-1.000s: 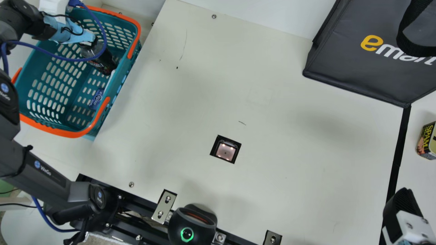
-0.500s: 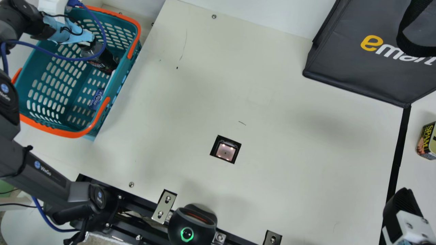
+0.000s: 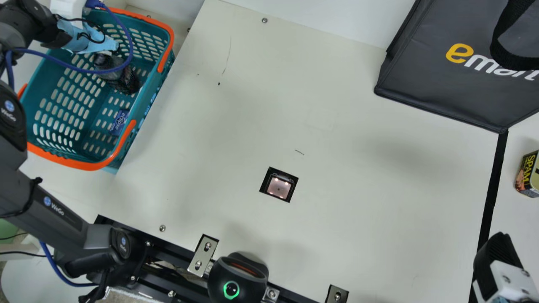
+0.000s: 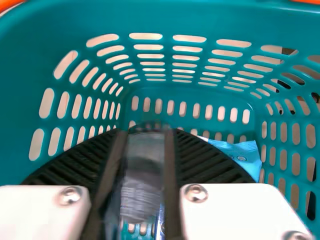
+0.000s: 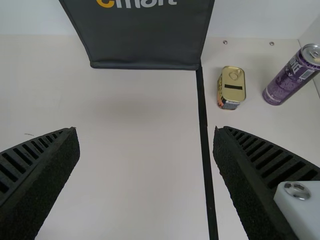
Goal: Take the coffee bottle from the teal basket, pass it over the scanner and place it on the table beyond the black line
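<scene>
Coffee bottle (image 3: 116,75): inside the teal basket (image 3: 38,94), top end at my left fingers (image 3: 110,44), dark body slanting away from them. Left wrist view puts the bottle between the two ribbed pads, one on each side. I read the fingers as partly open around it; bottle blurred there.

My left arm (image 3: 46,204) runs along the left side of the main view, bent at the elbow, wrist over the basket, fingers angled down inside. Blue cable loops across bottle and basket.

Same basket: dark-blue packet (image 3: 119,122) apart from the bottle, and a pale-blue one (image 4: 240,154) in the left wrist view.

Farther out, scanner window (image 3: 278,186) set in the bench (image 3: 236,126), between basket and black line (image 3: 490,198). My right fingers (image 3: 497,252) are over the bench near that line, spread wide. Beyond the line: SPAM tin (image 3: 527,174), purple can (image 5: 290,79). Dark bag (image 3: 442,88) stands at the bench's far side.
</scene>
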You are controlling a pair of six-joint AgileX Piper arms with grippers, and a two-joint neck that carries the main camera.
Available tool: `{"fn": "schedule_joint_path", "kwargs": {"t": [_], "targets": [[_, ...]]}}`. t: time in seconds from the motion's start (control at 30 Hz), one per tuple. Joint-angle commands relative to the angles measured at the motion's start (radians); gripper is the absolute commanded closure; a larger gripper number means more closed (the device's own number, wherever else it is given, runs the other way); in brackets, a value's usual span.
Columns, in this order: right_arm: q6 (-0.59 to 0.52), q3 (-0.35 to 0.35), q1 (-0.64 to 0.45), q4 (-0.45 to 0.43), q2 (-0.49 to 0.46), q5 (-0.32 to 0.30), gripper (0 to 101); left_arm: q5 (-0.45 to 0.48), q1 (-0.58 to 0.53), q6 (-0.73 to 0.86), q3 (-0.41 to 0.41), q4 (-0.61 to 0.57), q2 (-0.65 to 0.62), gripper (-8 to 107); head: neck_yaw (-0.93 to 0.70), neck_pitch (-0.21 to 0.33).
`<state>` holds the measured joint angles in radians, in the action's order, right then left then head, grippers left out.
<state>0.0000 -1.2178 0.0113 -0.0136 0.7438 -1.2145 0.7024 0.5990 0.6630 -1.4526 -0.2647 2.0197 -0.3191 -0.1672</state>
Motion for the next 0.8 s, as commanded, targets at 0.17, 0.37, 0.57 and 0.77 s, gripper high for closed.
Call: {"fn": "schedule_joint_path", "kwargs": {"t": [0.17, 0.37, 0.57, 0.77], "targets": [[0.000, 0.000, 0.000, 0.000, 0.000, 0.000, 6, -0.006, -0.006, -0.023, -0.013, 0.000, 0.012, 43, -0.002, 0.029], [0.000, 0.000, 0.000, 0.000, 0.000, 0.000, 6, -0.010, -0.008, -0.039, -0.022, 0.003, 0.014, 23, -0.002, 0.029], [0.000, 0.000, 0.000, 0.000, 0.000, 0.000, 6, -0.005, -0.007, -0.046, -0.027, 0.022, 0.012, 9, -0.002, 0.029], [0.000, 0.000, 0.000, 0.000, 0.000, 0.000, 6, 0.005, -0.008, -0.043, -0.019, 0.057, 0.010, 9, -0.002, 0.029]]}}
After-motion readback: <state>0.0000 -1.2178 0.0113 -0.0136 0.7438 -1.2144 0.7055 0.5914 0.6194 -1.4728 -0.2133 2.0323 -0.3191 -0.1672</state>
